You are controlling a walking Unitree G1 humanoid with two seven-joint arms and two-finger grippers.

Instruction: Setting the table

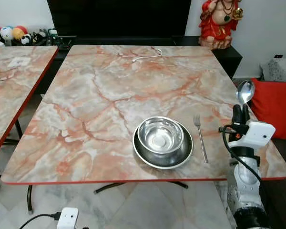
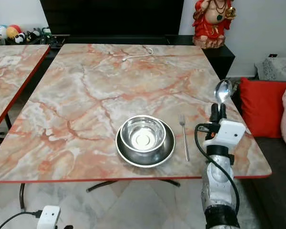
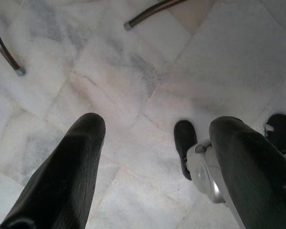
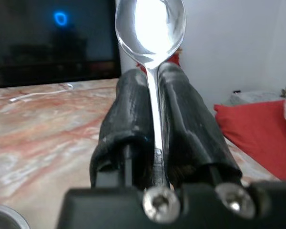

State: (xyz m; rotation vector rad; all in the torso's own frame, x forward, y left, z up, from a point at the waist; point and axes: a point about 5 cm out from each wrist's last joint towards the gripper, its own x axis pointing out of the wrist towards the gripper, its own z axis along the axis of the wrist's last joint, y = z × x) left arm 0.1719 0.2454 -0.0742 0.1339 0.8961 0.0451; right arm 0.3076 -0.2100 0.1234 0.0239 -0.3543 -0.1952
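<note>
The spoon (image 4: 150, 28) is held nearly level, tilted slightly up, bowl toward the far side, its handle pinched between the two black fingers of the right gripper (image 1: 240, 114), which hovers above the table's right edge, near the front right corner. Held this way, it is probably meant to be laid beside the fork (image 1: 200, 137), which lies flat just to the right of the plate (image 1: 143, 152) with its tines pointing toward the far edge. A steel bowl (image 1: 160, 135) sits in the plate, close to the front edge, so the place setting seems to lack only the spoon. The left gripper (image 3: 152, 157) hangs idle over the floor with its fingers spread wide.

The table (image 1: 109, 86) is orange-veined marble with a red rim; a thin white object, perhaps a cable (image 1: 148, 57), lies near its far edge. A second marble table (image 1: 14, 76) stands to the left, a red figurine (image 1: 220, 21) behind, and a red cushion (image 1: 276, 107) to the right.
</note>
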